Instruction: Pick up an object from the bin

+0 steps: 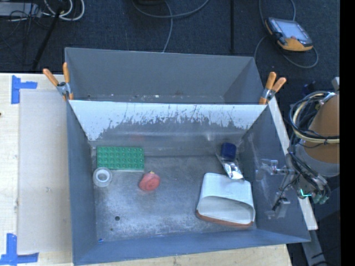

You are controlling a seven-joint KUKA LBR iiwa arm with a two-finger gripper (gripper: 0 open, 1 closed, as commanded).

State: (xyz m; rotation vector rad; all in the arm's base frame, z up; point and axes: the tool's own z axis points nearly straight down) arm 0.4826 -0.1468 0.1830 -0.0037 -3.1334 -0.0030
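Five loose things lie on the floor of the grey bin (166, 234), seen from above. The largest is a white pad (227, 201) with a brown lower edge, lying flat in the floor's near right part; it serves as the landmark here. Touching its upper right corner is a crumpled silver tube (231, 168) with a blue cap (228, 150), pointing up and away from the pad. Well to the pad's left sits a small red lump (148, 182). Further left again is a clear ring (102, 177), and just above the ring a green studded plate (120, 158) lies flat against the foot of the back wall.

The arm (324, 143) comes in from the right of the pad, outside the bin's right rim, its tan cover and looped cables hanging over that rim. Its wrist bends down and inward, so that the claw (277, 195) hangs over the sloping right wall, just beside the pad's right edge and apart from it. The pad is the thing nearest to it. I cannot tell whether the claw is open or closed, nor whether it has anything in its grasp.
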